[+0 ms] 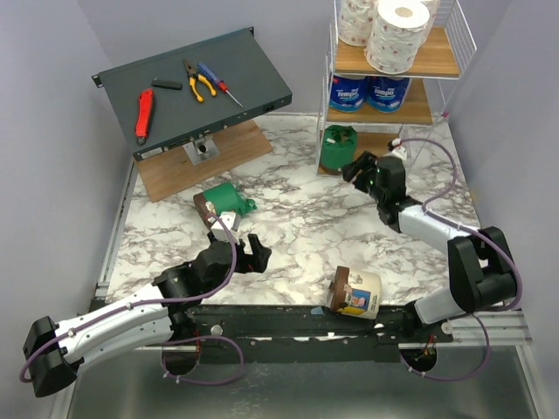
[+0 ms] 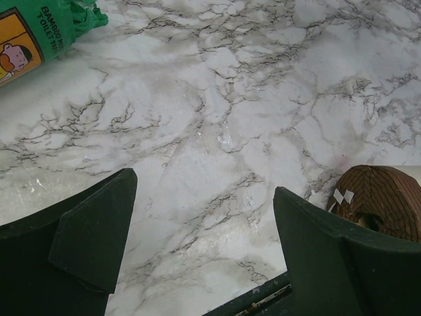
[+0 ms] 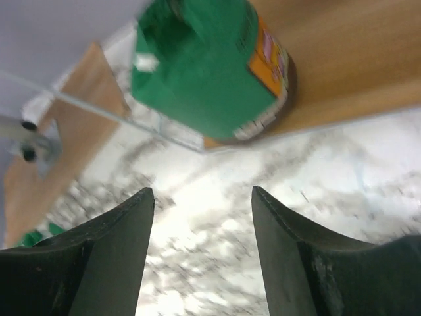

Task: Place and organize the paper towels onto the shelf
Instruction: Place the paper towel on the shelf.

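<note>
The shelf (image 1: 441,61) stands at the back right. White pink-speckled paper towels (image 1: 397,35) fill its top tier and blue-and-white rolls (image 1: 367,92) sit on the middle board. A green roll (image 1: 338,147) (image 3: 210,66) stands on the bottom board (image 3: 355,59). My right gripper (image 1: 356,168) (image 3: 200,197) hangs open just in front of that roll, holding nothing. A second green roll (image 1: 223,202) (image 2: 33,33) lies on the marble. A cream-and-brown roll (image 1: 354,292) (image 2: 381,197) lies near the front edge. Between these two, my left gripper (image 1: 256,253) (image 2: 204,224) is open over bare marble.
A dark grey slanted panel (image 1: 253,65) at the back left carries pliers, a screwdriver and a red tool. It rests on a wooden board (image 1: 170,175). Grey walls close in left and right, and a metal rail (image 1: 288,323) runs along the near edge.
</note>
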Robot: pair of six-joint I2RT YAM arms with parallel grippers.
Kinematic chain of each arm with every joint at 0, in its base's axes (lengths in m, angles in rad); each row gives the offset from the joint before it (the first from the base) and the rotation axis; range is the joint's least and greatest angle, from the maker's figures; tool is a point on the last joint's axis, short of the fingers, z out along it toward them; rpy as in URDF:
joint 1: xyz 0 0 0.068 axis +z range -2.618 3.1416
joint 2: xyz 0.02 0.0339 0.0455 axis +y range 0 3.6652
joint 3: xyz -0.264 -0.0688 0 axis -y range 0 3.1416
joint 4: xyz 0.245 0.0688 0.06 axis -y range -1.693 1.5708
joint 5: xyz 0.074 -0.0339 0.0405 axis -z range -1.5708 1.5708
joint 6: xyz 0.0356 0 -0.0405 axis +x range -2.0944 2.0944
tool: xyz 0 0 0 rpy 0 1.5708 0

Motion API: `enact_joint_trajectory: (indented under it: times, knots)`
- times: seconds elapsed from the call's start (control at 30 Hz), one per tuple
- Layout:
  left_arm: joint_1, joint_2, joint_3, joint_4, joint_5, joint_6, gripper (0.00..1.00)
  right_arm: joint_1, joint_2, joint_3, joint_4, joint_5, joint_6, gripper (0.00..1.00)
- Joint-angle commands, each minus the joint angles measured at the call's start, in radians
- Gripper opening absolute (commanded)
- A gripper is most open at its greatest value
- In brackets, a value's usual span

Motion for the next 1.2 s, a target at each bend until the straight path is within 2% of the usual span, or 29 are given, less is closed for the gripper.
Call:
enact_joint_trajectory:
  times: [0.0, 0.07, 0.17, 0.6, 0.8, 1.17]
  knots:
    - [0.003, 0.002, 0.034, 0.004, -0.012, 0.015, 0.89, -0.002, 0.009, -0.230, 0.426, -0.068, -0.116, 0.55]
    - [0.004, -0.008, 0.032, -0.001, -0.016, 0.015, 0.89, -0.002, 0.021, -0.303, 0.603, -0.060, -0.122, 0.45]
    - [0.003, -0.031, 0.024, -0.002, -0.023, 0.014, 0.89, -0.002, 0.072, -0.299, 0.662, -0.054, -0.152, 0.41]
    - [0.002, -0.093, 0.007, -0.026, -0.072, 0.015, 0.89, -0.002, 0.344, -0.054, 0.551, -0.018, -0.118, 0.45]
    - [0.003, -0.093, 0.001, -0.011, -0.088, 0.027, 0.88, -0.002, 0.413, -0.019, 0.554, -0.011, -0.078, 0.49]
    - [0.003, -0.064, 0.004, 0.003, -0.092, 0.033, 0.88, -0.002, 0.505, 0.022, 0.590, -0.004, -0.025, 0.50]
